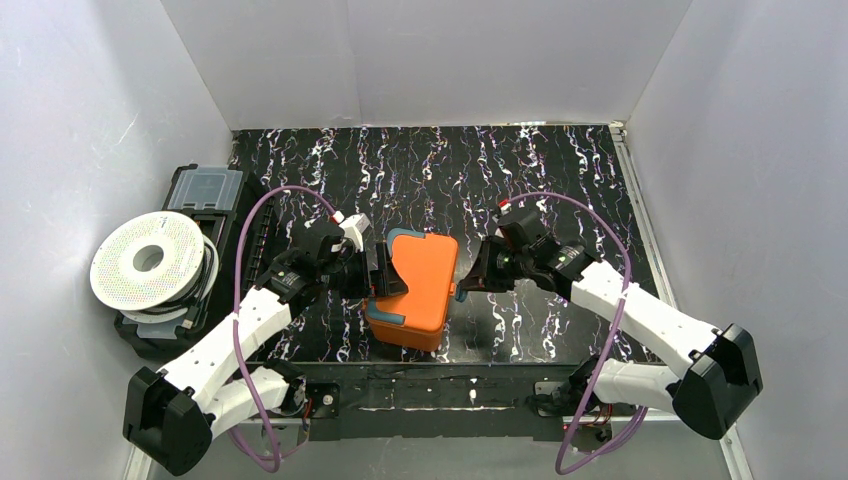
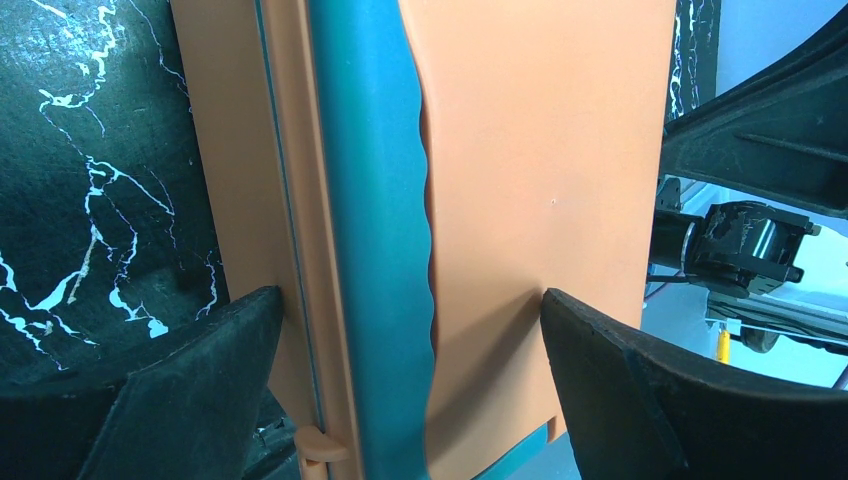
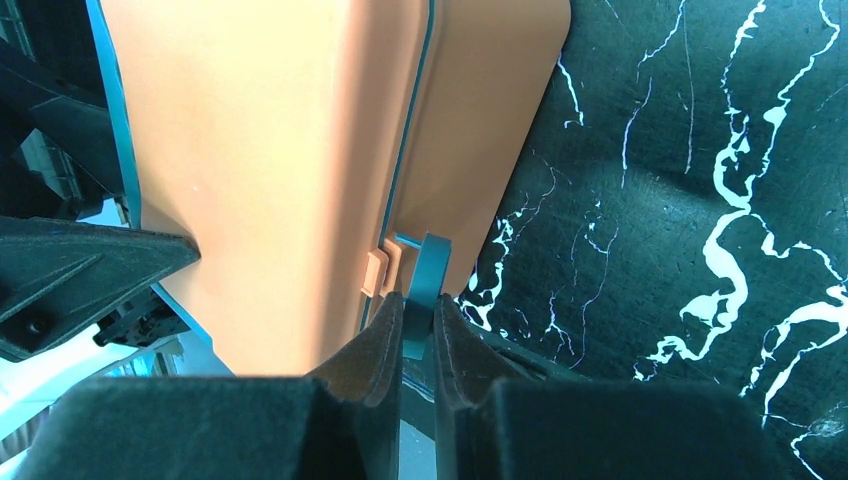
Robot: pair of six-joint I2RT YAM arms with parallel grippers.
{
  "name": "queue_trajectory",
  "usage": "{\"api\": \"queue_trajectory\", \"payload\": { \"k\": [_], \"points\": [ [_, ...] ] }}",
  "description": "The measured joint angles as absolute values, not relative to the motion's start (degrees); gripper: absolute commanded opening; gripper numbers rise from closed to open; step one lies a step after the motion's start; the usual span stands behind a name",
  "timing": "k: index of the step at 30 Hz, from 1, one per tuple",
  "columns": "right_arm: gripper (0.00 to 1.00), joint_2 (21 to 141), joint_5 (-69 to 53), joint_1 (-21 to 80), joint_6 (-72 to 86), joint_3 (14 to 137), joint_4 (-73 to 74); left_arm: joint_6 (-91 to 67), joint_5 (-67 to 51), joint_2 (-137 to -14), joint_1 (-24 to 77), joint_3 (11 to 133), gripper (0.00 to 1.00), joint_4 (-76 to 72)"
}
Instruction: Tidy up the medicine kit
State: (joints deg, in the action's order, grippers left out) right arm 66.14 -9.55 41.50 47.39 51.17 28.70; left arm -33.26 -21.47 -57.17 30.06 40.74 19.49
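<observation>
**Right gripper** [image 3: 418, 312]: fingers pressed almost together, pinching the thin teal latch [image 3: 428, 262] at the seam of the medicine kit [image 1: 415, 290]. Nothing else was in the jaws.

**Left gripper** [image 2: 412, 296]: fingers [image 2: 150, 390] spread wide, with the tips set against or just before the kit's side face and bracketing the teal trim [image 2: 375, 230]. Whether they touched the plastic could not be told. Nothing was pinched.

**Medicine kit:** orange box, lower centre of the top view, on the black marbled table [image 1: 520, 175] between the two grippers. It lay flat on its base, with the lid facing up.

- Handling, as judged: rigid moulded plastic, probably light, with smooth faces likely to slip under the pads.
- The latch tab was small and thin and liable to flex or slide out of a pinch.
- The best holds were judged to be across the body below the seam for bracing, and the latch for opening only.
- The hinged lid would need free room to swing.

**Surroundings:**

- A white spool [image 1: 150, 262] at the left edge of the top view, resting on a dark tray [image 1: 160, 338].
- A black case with clear lid [image 1: 205, 188] behind the spool. All three stood well apart from the kit.
- Purple cables [image 1: 262, 205] looped above both arms.

**Obstruction, as judged:** only the arms themselves, which crowded both sides of the box.
</observation>
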Motion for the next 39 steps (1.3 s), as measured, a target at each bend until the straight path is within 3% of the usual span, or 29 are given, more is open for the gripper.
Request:
{"api": "queue_trajectory", "payload": {
  "k": [4, 24, 39],
  "points": [
    [0.25, 66.91, -9.18, 42.41, 47.77, 51.20, 27.74, -33.23, -21.51, -57.14, 30.06, 40.71, 0.98, 19.43],
    [0.30, 66.58, -11.73, 44.42, 48.42, 50.63, 24.24, -33.08, -21.80, -56.60, 30.06, 40.12, 0.98, 18.76],
    [0.26, 65.59, -9.33, 44.81, 51.74, 47.39, 21.58, -33.04, -21.79, -56.55, 30.09, 40.10, 0.98, 18.78]
  ]
}}
